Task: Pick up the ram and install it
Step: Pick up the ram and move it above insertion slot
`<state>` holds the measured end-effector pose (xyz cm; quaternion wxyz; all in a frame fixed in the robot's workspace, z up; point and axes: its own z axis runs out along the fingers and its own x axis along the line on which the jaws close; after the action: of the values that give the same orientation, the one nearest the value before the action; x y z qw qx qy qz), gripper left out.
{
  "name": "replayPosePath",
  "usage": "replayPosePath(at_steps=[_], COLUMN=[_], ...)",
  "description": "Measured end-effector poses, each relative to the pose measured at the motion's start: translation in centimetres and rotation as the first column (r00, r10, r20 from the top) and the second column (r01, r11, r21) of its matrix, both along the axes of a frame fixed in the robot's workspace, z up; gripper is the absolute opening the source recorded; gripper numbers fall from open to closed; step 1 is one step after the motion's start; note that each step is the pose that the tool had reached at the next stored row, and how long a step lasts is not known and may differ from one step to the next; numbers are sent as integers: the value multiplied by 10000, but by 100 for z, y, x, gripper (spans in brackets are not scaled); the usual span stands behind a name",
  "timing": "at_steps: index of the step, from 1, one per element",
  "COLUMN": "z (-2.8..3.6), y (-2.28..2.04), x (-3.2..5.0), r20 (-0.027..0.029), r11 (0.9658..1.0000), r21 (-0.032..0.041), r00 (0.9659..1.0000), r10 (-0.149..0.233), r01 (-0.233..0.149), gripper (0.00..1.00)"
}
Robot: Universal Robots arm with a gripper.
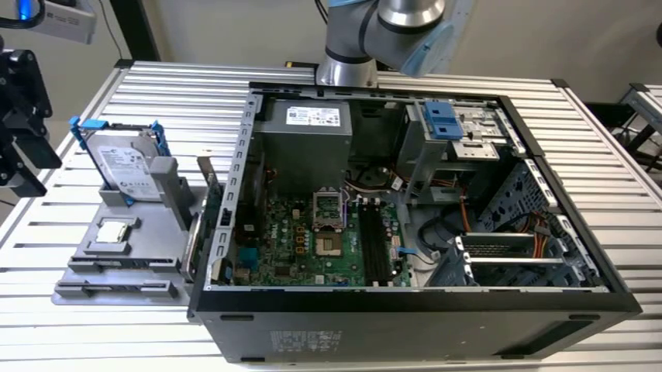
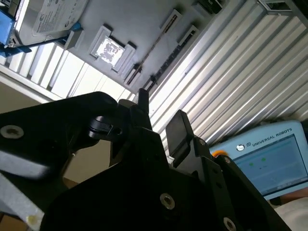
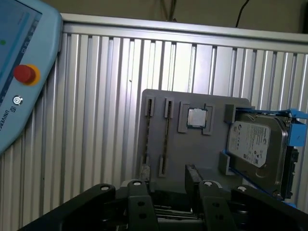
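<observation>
The ram (image 3: 164, 139) stands on edge as a thin dark strip in a slot of the grey holder (image 3: 192, 154), beside the small square silver chip (image 3: 196, 118). The second wrist view shows the ram (image 2: 151, 48) as a thin line next to the chip (image 2: 108, 49). My gripper (image 3: 166, 187) is above and short of the holder, apart from the ram. It is open, with nothing between its black fingers (image 2: 179, 129). Its black body (image 1: 23, 132) is at the exterior view's left edge, beside the holder (image 1: 129, 252).
A silver hard drive in a blue bracket (image 3: 257, 144) leans on the holder's other end (image 1: 129, 167). The open computer case (image 1: 414, 194) with its motherboard (image 1: 310, 240) stands to the exterior view's right of the holder. A teach pendant (image 3: 19, 72) lies on the slatted table (image 3: 96, 96).
</observation>
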<state>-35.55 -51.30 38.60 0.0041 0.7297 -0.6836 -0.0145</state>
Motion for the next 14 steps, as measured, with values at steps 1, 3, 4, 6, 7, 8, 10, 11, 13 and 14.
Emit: replayPosePath(at_steps=[1, 3, 4, 6, 7, 8, 10, 11, 13, 14], z=[-1, -5, -7, -17, -22, -30, -43, -44, -44, -46], y=[0, 0, 0, 1, 1, 1, 0, 0, 0, 0], x=[-1, 0, 0, 0, -1, -1, 0, 0, 0, 0], r20=[-1, 4, 6, 5, -5, -7, -8, -9, -9, -7], r11=[10000, 9997, 9990, 9983, 9982, 9981, 9969, 9965, 9965, 9965], r21=[26, 255, 441, 580, 580, 579, 580, 578, 578, 580], r00=[10000, 10000, 10000, 10000, 9999, 9997, 9986, 9982, 9982, 9982], r10=[-1, -4, -14, -81, -145, -232, -532, -599, -604, -605], r01=[1, 4, 13, 80, 145, 232, 531, 598, 603, 604], gripper=[100, 100, 100, 100, 100, 100, 100, 100, 100, 100])
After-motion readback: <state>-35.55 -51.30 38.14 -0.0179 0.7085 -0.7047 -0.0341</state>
